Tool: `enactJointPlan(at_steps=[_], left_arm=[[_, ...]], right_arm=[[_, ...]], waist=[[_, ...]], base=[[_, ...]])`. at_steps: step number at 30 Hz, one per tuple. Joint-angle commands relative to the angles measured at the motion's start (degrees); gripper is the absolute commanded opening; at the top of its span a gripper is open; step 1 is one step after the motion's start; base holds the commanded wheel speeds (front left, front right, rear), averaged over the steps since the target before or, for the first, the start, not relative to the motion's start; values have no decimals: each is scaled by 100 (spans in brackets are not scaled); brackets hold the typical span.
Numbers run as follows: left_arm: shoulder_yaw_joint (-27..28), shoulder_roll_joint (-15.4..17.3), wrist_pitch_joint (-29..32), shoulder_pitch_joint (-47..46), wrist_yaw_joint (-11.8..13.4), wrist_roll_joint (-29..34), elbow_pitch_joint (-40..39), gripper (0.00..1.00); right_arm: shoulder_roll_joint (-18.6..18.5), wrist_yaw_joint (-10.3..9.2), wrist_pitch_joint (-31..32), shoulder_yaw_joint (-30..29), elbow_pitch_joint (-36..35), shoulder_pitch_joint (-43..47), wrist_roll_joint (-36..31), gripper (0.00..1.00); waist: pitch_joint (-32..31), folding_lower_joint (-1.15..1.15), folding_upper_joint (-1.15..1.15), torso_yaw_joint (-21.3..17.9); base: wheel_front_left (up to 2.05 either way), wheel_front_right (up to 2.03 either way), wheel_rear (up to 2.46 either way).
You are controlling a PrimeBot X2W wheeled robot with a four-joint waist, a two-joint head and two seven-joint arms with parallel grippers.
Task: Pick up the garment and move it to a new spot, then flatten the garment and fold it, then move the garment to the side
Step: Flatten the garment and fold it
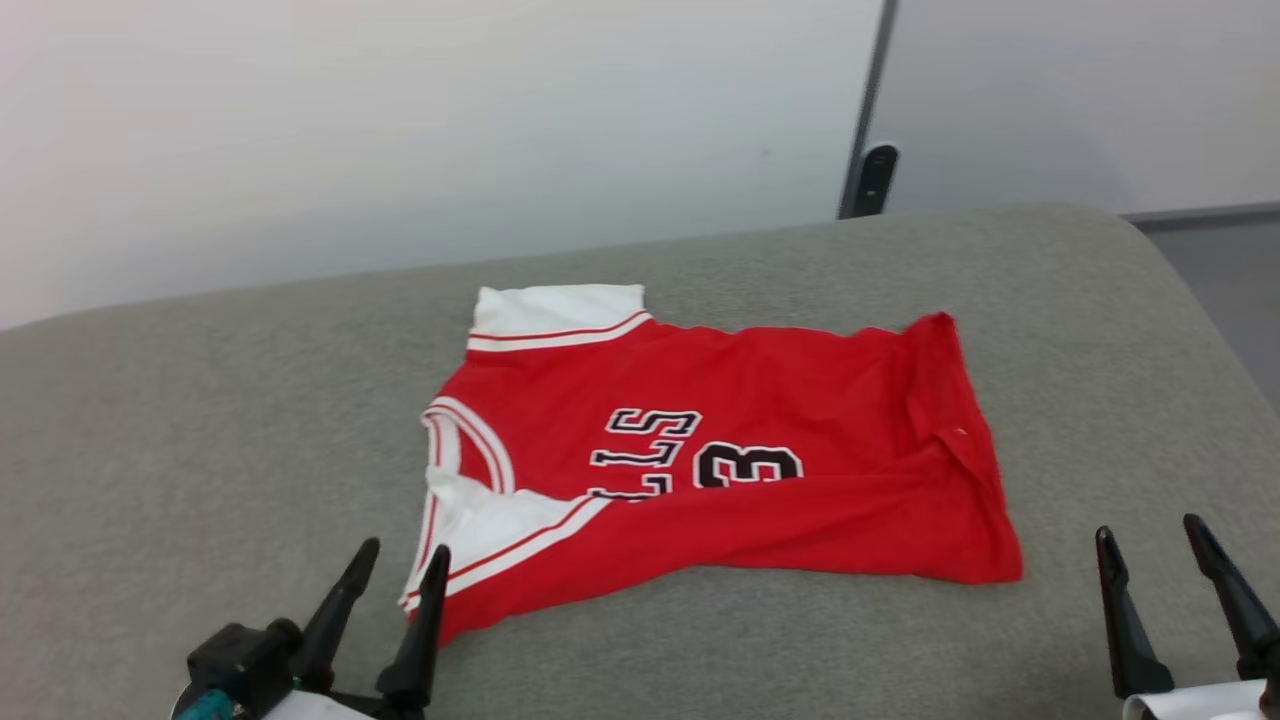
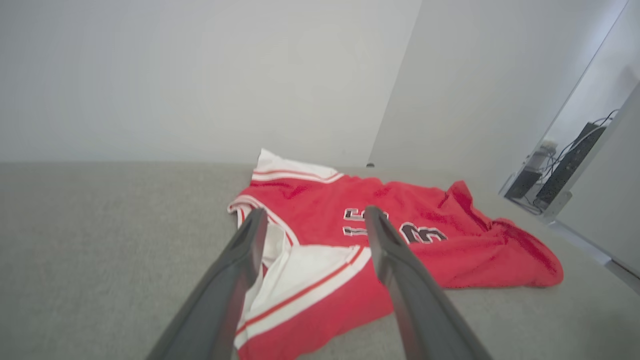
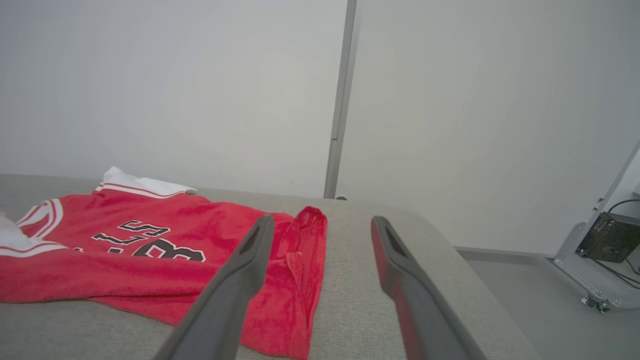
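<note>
the garment (image 1: 740, 470), a red jersey with white sleeves, lies near the middle of the grey cloth-covered counter (image 1: 200, 450), set sideways to the robot: collar (image 1: 462, 440) toward its left, hem (image 1: 975, 440) toward its right. it is not flat. a long red flap along the near edge lies rolled over the body and hides the lower part of the black lettering (image 1: 700, 455), the hem end is rumpled, and the near sleeve (image 1: 490, 530) lies bunched under the collar. the left pincer (image 1: 405, 549) hangs just off the near sleeve corner, jaws wide and holding nothing; the right pincer (image 1: 1148, 528) hangs to the right of the hem corner, clear of the cloth, also wide and empty. going by how things lie, neither fold nor proper flattening is done, and the step in hand looks like the approach to a two-handed grasp, either to lift the shirt or to spread it. the next move calls for each pincer to come down onto its own near corner, the right one shifting toward the hem first, and to pinch the thin fabric without dragging more wrinkles in.
</note>
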Motion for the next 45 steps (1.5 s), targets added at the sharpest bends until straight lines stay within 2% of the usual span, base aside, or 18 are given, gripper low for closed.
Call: enactJointPlan(at_steps=[1,3,6,11,14,18,21,25,34,38,40,45], left_arm=[[-59,91,5,-73,-21,-75,114,100],[-149,204,72,-125,-16,-236,339,100],[-360,479,486,-348,-17,-658,534,100],[-598,1150,1773,-771,-18,-1744,618,100],[-689,1598,2708,-1068,-17,-2194,720,100],[-815,1965,3825,-1511,3,-2484,939,100],[-973,2101,4553,-1823,58,-2576,1127,100],[-1168,2089,5465,-2211,313,-2708,1384,100],[-1463,1802,6418,-2687,812,-2801,1323,100],[-1653,1808,6703,-2784,941,-2671,1320,100],[-1754,1812,6788,-2801,918,-2605,1377,100],[-1957,1583,7001,-2770,987,-2635,1764,100]], right_arm=[[-19,-8,-25,46,43,-1,52,100],[-17,-8,-26,77,105,-4,102,100],[-30,-8,-25,156,222,-50,131,100],[5,-8,30,272,374,-191,196,100],[9,-8,65,309,437,-283,238,100],[5,-8,80,414,484,-425,290,100],[-10,-8,87,492,524,-524,322,100],[17,-8,76,560,555,-669,361,100],[84,-8,60,605,604,-769,382,100],[131,-8,65,628,613,-844,420,100],[162,-8,71,640,618,-859,446,100],[175,-8,126,704,646,-961,476,100]], waist=[[54,0,0,-248],[82,0,0,-374],[126,0,0,-529],[274,0,0,-653],[380,0,0,-662],[532,0,0,-649],[630,0,0,-637],[769,0,0,-604],[939,0,0,-543],[1018,0,0,-536],[1063,0,0,-533],[1159,0,0,-526]], base=[[0,0,0],[0,0,0],[0,0,0],[0,0,0],[0,0,0],[0,0,0],[0,0,0],[0,0,0],[0,0,0],[0,0,0],[0,0,0],[0,0,0]])
